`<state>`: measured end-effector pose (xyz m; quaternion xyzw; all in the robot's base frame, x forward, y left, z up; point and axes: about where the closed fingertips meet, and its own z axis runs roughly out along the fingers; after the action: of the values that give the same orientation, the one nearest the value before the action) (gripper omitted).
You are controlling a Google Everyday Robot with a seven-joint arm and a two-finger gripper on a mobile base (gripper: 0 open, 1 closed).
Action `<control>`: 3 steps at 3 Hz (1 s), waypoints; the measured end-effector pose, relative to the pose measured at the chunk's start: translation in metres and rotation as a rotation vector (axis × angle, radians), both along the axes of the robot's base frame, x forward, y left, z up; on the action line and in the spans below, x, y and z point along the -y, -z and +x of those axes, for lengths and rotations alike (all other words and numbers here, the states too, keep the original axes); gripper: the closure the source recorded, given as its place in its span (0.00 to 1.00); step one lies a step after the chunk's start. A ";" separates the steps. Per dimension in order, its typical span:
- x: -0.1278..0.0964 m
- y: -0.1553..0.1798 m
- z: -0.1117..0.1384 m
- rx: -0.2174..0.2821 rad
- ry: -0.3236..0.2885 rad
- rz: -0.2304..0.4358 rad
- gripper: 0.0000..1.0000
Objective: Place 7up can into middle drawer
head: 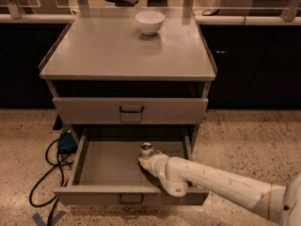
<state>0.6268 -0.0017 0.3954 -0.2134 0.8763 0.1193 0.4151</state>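
Note:
The middle drawer [108, 166] is pulled out below the cabinet, a wide shallow grey tray with a small dark handle at its front. The 7up can [146, 149] stands upright inside it, right of centre, its shiny round top showing. My gripper [147, 157] is down in the drawer at the can, at the end of the white arm [211, 180] that reaches in from the lower right. The arm's wrist hides the lower part of the can.
A white bowl [150, 21] sits at the back of the grey cabinet top [94, 51]. A shut drawer [130, 110] with a dark handle is above the open one. A blue box and black cables [54, 161] lie on the speckled floor at the left.

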 end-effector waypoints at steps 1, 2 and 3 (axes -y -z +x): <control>0.000 0.000 0.000 0.000 0.000 0.000 0.34; 0.000 0.000 0.000 0.000 0.000 0.000 0.11; 0.000 0.000 0.000 0.000 0.000 0.000 0.00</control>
<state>0.6268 -0.0016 0.3954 -0.2134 0.8763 0.1194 0.4151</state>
